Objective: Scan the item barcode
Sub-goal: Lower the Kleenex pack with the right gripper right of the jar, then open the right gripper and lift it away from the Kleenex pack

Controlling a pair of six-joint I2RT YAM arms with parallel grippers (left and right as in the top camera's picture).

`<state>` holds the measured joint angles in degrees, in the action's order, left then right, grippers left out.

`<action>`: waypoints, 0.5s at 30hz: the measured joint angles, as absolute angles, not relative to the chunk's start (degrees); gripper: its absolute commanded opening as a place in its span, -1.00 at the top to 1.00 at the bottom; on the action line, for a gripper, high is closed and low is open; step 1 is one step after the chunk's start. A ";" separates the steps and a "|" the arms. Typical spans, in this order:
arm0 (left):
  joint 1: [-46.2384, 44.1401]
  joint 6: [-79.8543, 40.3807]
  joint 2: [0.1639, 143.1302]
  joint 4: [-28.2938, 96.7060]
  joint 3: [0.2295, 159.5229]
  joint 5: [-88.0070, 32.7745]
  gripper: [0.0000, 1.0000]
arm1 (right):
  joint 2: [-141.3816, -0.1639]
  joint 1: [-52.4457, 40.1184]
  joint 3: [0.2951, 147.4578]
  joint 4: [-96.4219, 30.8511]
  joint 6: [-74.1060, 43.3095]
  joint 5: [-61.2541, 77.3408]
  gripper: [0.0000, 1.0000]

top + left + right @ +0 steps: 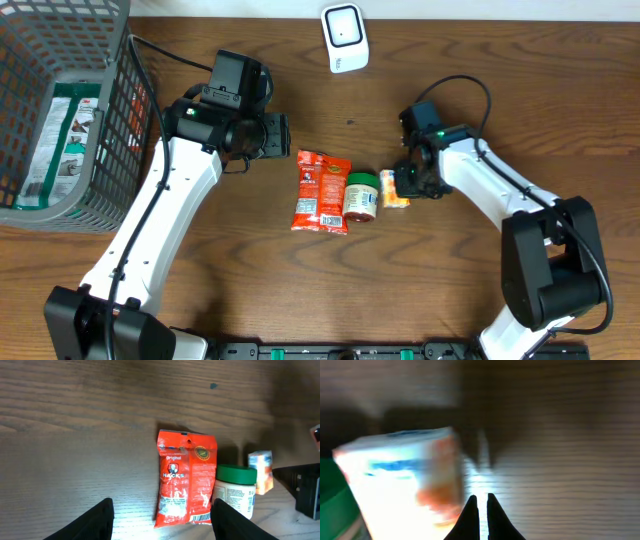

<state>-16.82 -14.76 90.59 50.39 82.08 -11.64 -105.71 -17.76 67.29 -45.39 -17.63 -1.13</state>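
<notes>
Just beside closed right tool (480, 504), small box (405, 477)

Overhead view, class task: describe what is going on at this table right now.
Three groceries lie mid-table: a red snack packet, a green-lidded jar and a small orange-and-white box. The right gripper is shut right beside the box, apparently gripping nothing. The left gripper hovers open near the packet. Nothing is at the white scanner yet.

Here's a mock shop checkout rigged on a wooden table (300, 290): grey shopping basket (122, 115) at its left edge, white scanner (345, 38) at the far edge, a red snack packet (321, 190) and green-lidded jar (362, 196) mid-table.
</notes>
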 measured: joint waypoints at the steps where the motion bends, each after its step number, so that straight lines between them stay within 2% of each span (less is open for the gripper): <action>1: -16.82 -14.76 90.59 50.39 82.08 -11.64 -0.25 | -105.71 -17.02 67.26 -45.45 -17.63 -1.48 0.92; 9: -16.82 -14.79 90.59 50.39 82.08 -11.64 -0.25 | -105.71 -15.07 66.94 -45.54 -17.34 -1.52 0.92; 15: -16.82 -14.76 90.59 50.39 82.08 -11.64 -0.25 | -105.58 -14.92 67.16 -46.41 -14.55 6.76 0.91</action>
<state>-16.82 -14.76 90.59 50.39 82.08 -11.64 -105.58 -14.92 67.16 -46.41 -14.55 6.76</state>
